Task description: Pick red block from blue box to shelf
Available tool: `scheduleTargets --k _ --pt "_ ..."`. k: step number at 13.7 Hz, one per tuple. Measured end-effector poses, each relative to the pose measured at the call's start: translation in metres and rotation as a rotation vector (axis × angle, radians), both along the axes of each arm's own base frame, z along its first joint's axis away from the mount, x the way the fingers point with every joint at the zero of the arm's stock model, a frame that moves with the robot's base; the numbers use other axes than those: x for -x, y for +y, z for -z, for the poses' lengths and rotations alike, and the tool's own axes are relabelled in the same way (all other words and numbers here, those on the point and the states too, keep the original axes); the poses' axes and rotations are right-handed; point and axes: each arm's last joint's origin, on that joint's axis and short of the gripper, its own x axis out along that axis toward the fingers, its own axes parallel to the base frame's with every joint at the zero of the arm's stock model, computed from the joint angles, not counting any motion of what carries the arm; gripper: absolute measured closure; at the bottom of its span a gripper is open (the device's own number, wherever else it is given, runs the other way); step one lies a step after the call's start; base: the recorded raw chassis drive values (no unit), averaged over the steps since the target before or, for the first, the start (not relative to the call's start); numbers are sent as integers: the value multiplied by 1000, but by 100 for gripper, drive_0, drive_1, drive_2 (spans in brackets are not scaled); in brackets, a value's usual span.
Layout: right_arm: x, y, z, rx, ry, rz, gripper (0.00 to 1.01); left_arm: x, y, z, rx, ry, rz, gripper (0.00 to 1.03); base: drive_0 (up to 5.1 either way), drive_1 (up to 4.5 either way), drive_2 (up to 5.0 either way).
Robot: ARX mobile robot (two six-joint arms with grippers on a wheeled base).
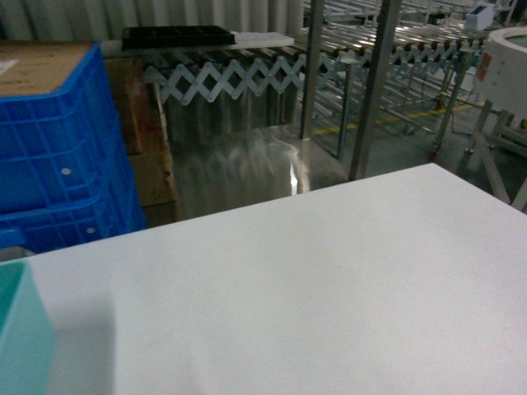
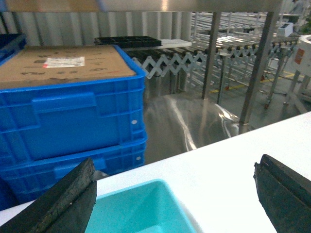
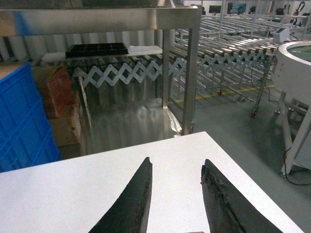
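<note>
Only a sliver of the red block shows, at the bottom edge of the right wrist view. Two stacked blue boxes (image 1: 58, 156) stand left of the white table (image 1: 288, 288), and the upper blue box (image 2: 73, 111) is covered by a cardboard sheet. The shelf (image 3: 192, 73) of shiny steel posts and rails rises just behind the table; one of its posts (image 1: 375, 90) crosses the head view. My left gripper (image 2: 175, 165) is open wide above the table's edge and a teal tub, holding nothing. Over bare tabletop, my right gripper (image 3: 177, 165) is mostly closed, likely on something. Neither gripper appears in the head view.
A pale teal tub (image 2: 146, 208) sits at the table's near left corner (image 1: 20, 329). Behind the shelf run extendable roller conveyors (image 1: 247, 74) with a black tray (image 1: 177, 35) on top. Cardboard cartons (image 3: 60, 92) stand beside the blue boxes. A white round machine (image 1: 506, 70) is at far right.
</note>
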Motion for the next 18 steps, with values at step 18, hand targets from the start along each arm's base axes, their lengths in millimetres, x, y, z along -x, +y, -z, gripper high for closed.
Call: scheduleTargets --k 18 --pt "0 0 0 0 3 0 76 0 0 0 0 -1 0 5 299 -356 -356"
